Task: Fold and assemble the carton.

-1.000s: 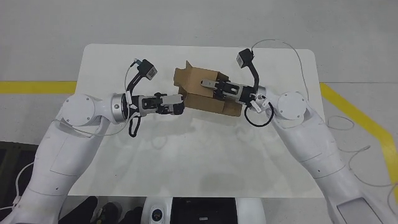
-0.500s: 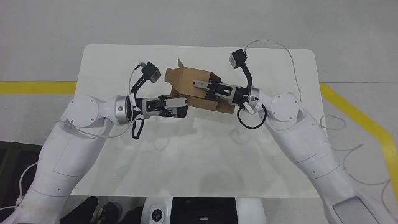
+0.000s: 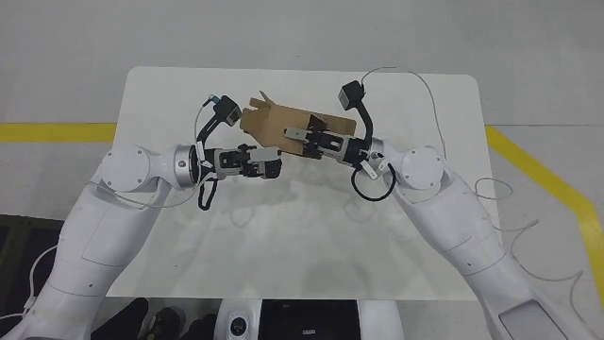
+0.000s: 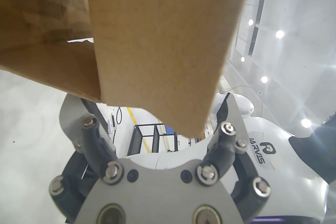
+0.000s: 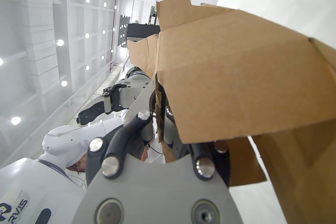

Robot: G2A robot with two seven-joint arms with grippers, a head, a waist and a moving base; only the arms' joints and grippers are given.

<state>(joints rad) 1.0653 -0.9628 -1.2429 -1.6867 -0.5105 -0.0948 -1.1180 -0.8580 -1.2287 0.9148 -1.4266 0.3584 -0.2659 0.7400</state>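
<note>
Yellow floor stripe (image 3: 57,132) at far L, past bench (image 3: 160,94) edge. L gripper (image 3: 272,162) sits beside carton (image 3: 274,118), jaws released wide, loose flap (image 4: 162,38) tip hanging between them, unpinched. Carton tilted over bench centre. R gripper (image 3: 297,134) jaws clenched on carton's wall edge.

White table (image 3: 283,246), yellow floor tape (image 3: 57,132) (grey floor (image 3: 283,9)), ceiling lights (image 4: 279,34)

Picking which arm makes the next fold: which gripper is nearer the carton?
Right. The right gripper is clamped on the carton wall. The left gripper sits open beside the carton, with a flap tip between its fingers, not gripped.
</note>
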